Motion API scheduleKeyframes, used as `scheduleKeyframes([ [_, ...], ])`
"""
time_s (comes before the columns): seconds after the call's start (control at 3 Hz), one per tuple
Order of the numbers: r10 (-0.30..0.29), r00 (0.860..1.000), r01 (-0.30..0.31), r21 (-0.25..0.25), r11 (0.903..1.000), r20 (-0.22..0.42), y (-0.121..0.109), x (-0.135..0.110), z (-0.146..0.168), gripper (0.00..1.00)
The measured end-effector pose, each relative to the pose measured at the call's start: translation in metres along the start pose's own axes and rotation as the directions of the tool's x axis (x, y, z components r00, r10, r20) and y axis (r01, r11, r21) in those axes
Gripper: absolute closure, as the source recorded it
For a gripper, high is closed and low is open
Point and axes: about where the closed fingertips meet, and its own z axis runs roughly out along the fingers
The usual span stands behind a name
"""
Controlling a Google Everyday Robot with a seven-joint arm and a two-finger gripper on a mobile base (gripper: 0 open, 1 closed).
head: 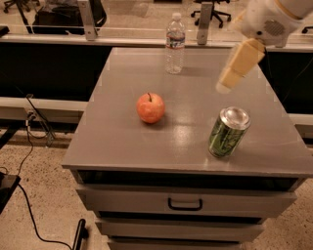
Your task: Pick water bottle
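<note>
A grey cabinet (117, 146) with a flat top and drawers below is seen from above and in front. A water bottle (175, 44), clear plastic with a white cap and a pale label band, stands upright near the far edge of the top, a little left of the middle. Nothing touches it. A red-orange apple (150, 108) with a short stem sits toward the middle of the top, well apart from the bottle and nearer the viewer. A green soda can (228, 132) with a silver lid stands at the front right, tilted slightly in this view, with the lid leaning to the right. The robot's white arm (266, 19) enters from the upper right corner. Its cream-coloured gripper (226, 84) points down and to the left, hanging in the air above the right half of the top, between the bottle and the can and touching neither. It holds nothing, and whether it is apart or together cannot be told from this angle. The top drawer (146, 200) has a dark handle (185, 203) at its middle. A black cable (29, 215) runs across the speckled floor at the lower left. Behind the cabinet are a long ledge and the legs of office chairs (215, 12).
</note>
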Motion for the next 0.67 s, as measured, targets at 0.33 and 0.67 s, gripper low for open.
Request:
scheduleKeyframes([
  [0.33,0.007,0.996,-0.012,0.045,0.9989,0.092,-0.0416,-0.0353,0.0352,0.0],
  [0.67,0.007,0.996,-0.011,0.044,0.999,0.091,-0.0412,-0.0353,0.0352,0.0],
])
